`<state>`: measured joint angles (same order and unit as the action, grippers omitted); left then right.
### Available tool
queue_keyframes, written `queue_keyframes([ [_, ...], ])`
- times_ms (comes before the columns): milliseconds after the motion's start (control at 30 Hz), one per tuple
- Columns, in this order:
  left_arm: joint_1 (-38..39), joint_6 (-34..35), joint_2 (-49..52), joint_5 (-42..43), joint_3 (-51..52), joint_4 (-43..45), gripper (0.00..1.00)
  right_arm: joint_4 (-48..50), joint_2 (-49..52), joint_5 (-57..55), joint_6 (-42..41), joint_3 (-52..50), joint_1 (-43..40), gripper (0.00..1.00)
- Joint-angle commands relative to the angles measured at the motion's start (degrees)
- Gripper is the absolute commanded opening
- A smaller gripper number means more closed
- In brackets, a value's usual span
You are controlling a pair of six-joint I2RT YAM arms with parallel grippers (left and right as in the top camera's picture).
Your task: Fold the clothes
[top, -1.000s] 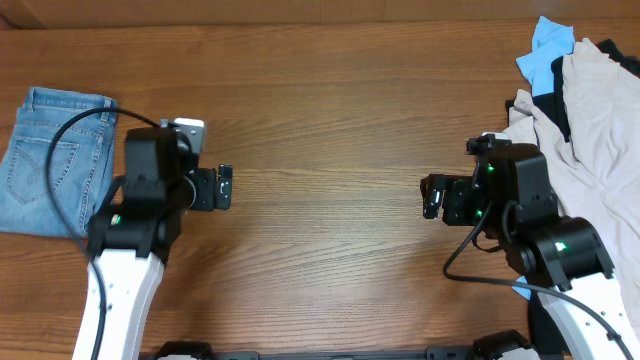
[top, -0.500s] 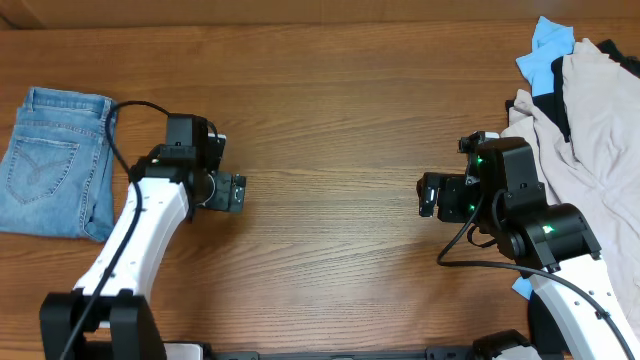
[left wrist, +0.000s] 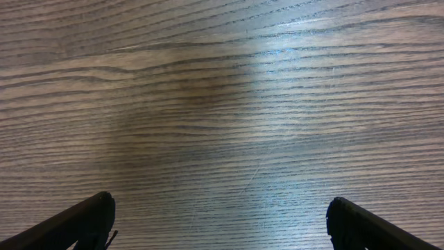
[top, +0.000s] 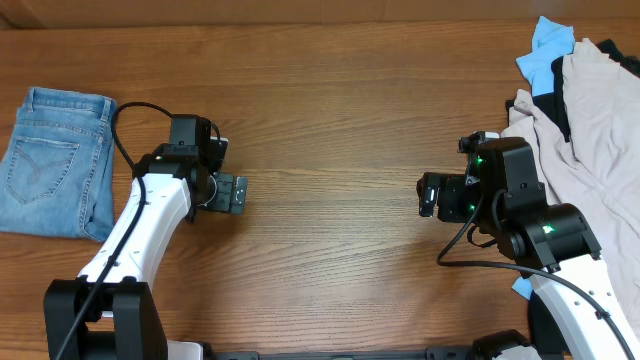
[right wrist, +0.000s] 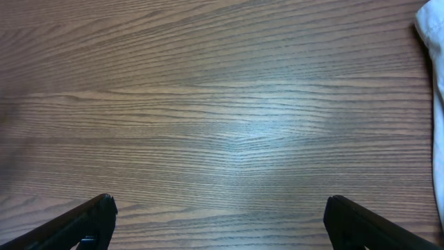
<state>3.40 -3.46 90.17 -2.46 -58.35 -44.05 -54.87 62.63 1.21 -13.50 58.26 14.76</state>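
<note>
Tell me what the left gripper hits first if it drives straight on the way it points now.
The left gripper points nearly straight down at bare table, and the first thing in line is the wood.

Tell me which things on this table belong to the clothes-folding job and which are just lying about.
Part of the job:
- jeans, lying folded at the far left of the table

Just lying about:
- beige garment, heaped at the far right
- sky-blue cloth, at the top of that heap
</note>
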Motion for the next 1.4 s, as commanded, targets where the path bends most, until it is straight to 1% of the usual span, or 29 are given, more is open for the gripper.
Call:
queue_keyframes([
  [0,-0.1,-0.8,0.5,-0.7,0.5,0.2,1.00,0.3,-2.4,-0.5,-0.3,-0.7,0.3,1.00],
  [267,-0.1,-0.8,0.5,-0.7,0.5,0.2,1.00,0.3,-12.2,-0.5,-0.3,-1.0,0.1,1.00],
  [400,-0.1,-0.8,0.5,-0.7,0.5,0.2,1.00,-0.4,-20.4,-0.5,-0.2,-1.0,-0.3,1.00],
  [467,-0.1,-0.8,0.5,-0.7,0.5,0.2,1.00,-1.5,-23.7,-1.7,1.2,-1.4,-0.3,1.00],
  [567,-0.1,-0.8,0.5,-0.7,0.5,0.2,1.00,0.7,-29.3,-1.8,6.1,-4.8,-0.3,1.00],
  [633,-0.1,-0.8,0.5,-0.7,0.5,0.2,1.00,6.5,-36.9,-1.9,9.8,-12.7,-0.3,1.00],
  [867,-0.1,-0.8,0.5,-0.7,0.5,0.2,1.00,25.7,-52.1,-1.8,12.1,-30.9,-0.4,1.00],
  [900,-0.1,-0.8,0.5,-0.7,0.5,0.2,1.00,30.6,-55.5,-1.8,12.1,-35.5,-0.4,1.00],
  [1033,-0.1,-0.8,0.5,-0.7,0.5,0.2,1.00,37.9,-59.5,-1.2,12.1,-42.5,-1.6,1.00],
  [1167,-0.1,-0.8,0.5,-0.7,0.5,0.2,1.00,42.4,-62.6,-1.2,12.1,-46.9,-4.3,1.00],
  [1200,-0.1,-0.8,0.5,-0.7,0.5,0.2,1.00,45.5,-62.5,-1.1,12.1,-49.0,-6.1,1.00],
  [1367,-0.1,-0.8,0.5,-0.7,0.5,0.2,1.00,51.6,-62.5,-1.1,13.4,-52.7,-8.8,1.00],
])
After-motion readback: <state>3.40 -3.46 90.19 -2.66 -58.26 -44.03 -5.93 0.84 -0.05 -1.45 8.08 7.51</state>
